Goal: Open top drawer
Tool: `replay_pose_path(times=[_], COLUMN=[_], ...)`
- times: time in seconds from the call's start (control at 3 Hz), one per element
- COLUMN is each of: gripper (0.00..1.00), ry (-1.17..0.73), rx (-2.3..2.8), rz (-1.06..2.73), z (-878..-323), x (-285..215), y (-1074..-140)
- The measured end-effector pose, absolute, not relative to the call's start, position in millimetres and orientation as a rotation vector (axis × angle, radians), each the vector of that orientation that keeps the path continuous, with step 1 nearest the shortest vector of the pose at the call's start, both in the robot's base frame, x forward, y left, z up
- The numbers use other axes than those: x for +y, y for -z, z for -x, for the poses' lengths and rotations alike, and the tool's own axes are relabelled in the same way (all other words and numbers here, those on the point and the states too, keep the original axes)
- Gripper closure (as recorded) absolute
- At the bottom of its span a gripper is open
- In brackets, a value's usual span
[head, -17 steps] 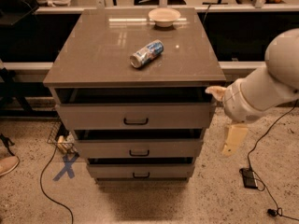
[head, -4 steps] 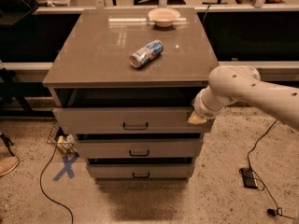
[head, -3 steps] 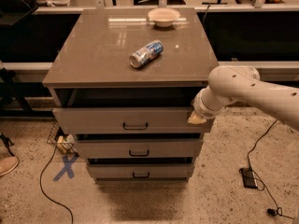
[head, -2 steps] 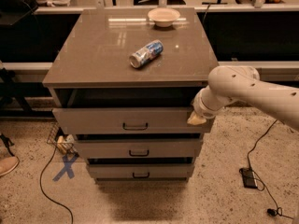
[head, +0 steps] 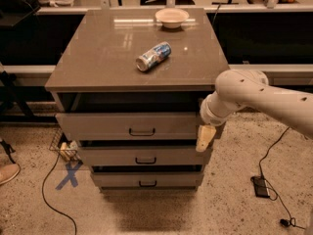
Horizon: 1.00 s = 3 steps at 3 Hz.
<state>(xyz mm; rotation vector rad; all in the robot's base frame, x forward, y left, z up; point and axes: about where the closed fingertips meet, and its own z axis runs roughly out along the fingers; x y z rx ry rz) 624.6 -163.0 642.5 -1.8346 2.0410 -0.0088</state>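
The top drawer (head: 122,126) is the widest grey-taupe front of the cabinet, with a small black bar handle (head: 142,132) at its centre. A dark gap shows between it and the cabinet top. My gripper (head: 205,137) is at the right end of this drawer front, overlapping its right edge, well to the right of the handle. The white arm (head: 264,99) reaches in from the right.
Two narrower drawers (head: 145,156) (head: 146,180) sit below. On the cabinet top (head: 98,58) lie a can on its side (head: 153,56) and a bowl (head: 171,17). Cables (head: 54,199), a blue floor mark (head: 68,174) and a small black box (head: 260,186) are on the floor.
The arm has swung in from the right of the cabinet to the right end of the top drawer front. In the last second the gripper's tan part has dropped a little lower.
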Motion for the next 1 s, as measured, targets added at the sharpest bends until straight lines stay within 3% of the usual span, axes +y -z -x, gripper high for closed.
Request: replay_pose_path(times=[1.0], gripper=[0.0], ry=[-0.058], rx=[1.905], rz=[2.065], z=[-599], x=[-123], y=[-655])
